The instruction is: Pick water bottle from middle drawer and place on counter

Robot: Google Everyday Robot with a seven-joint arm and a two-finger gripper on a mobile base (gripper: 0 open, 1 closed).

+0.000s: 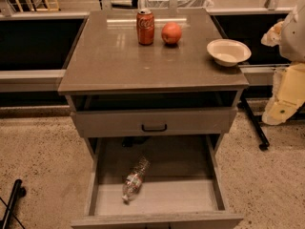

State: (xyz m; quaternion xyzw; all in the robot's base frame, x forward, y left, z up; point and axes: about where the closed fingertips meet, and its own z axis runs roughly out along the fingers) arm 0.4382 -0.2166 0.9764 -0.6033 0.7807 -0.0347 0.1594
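Speckled floor (pixel 43 151) surrounds the table (pixel 114 61); the water bottle (pixel 134 180) lies ungrasped in the open middle drawer (pixel 190 197) below its front edge. The gripper (pixel 279 109) hangs off the right edge, fully open, and must next reach down.

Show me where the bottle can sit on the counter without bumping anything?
On the counter, the front half and left side are bare. It is crowded at the back, where the soda can and orange stand, and at the right edge by the bowl. The gripper hangs beyond that right edge.
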